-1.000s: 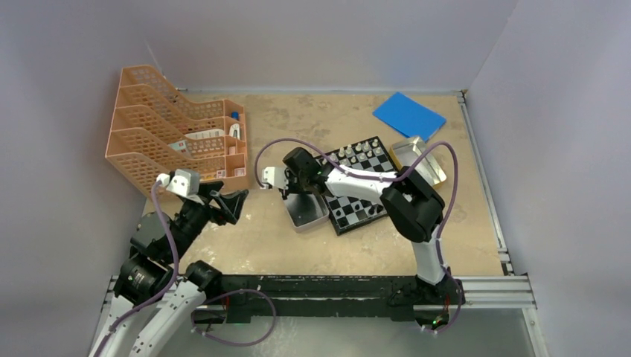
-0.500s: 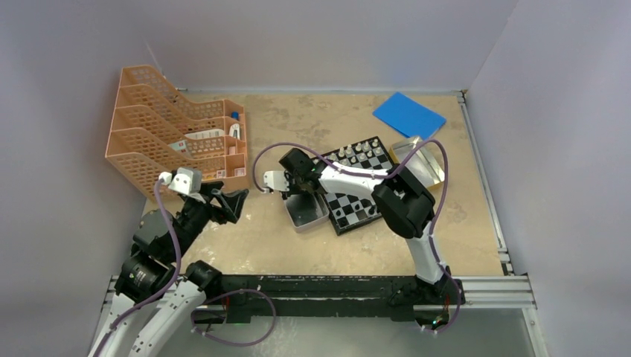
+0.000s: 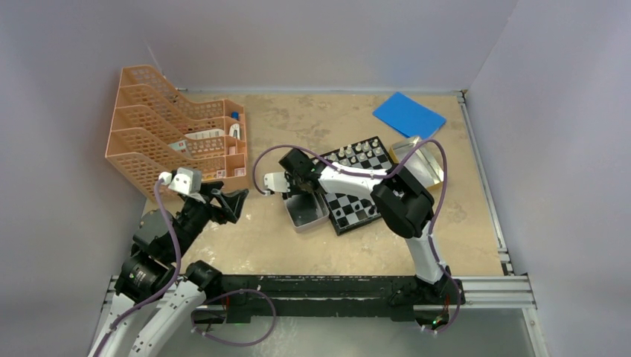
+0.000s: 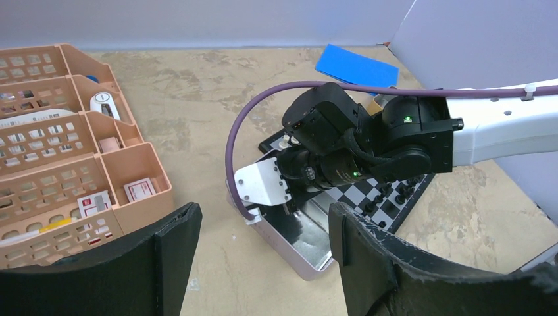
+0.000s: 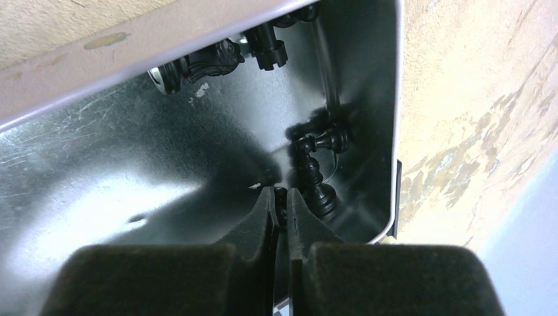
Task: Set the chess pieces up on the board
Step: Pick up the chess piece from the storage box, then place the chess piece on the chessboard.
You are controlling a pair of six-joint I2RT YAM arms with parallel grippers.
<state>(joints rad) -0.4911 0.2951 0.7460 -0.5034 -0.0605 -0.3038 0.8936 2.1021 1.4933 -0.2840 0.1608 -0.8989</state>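
On the tan mottled tabletop (image 3: pixel 253 242), the checkered black-and-white chessboard (image 3: pixel 361 207) lies just beside an open silver metal tin (image 3: pixel 306 217) holding black chess pieces (image 5: pixel 317 176). The left gripper (image 4: pixel 262 220) hangs spread and empty, well apart. The right gripper (image 5: pixel 281 197), inside the tin, has just pinched shut on one black piece (image 5: pixel 281 203), so transfer to the chessboard appears next.

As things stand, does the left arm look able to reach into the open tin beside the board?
Probably not. The right gripper is down inside the tin, shut on a black piece, and its wrist hangs over the opening. The left gripper, open, faces it but would likely hit that wrist.
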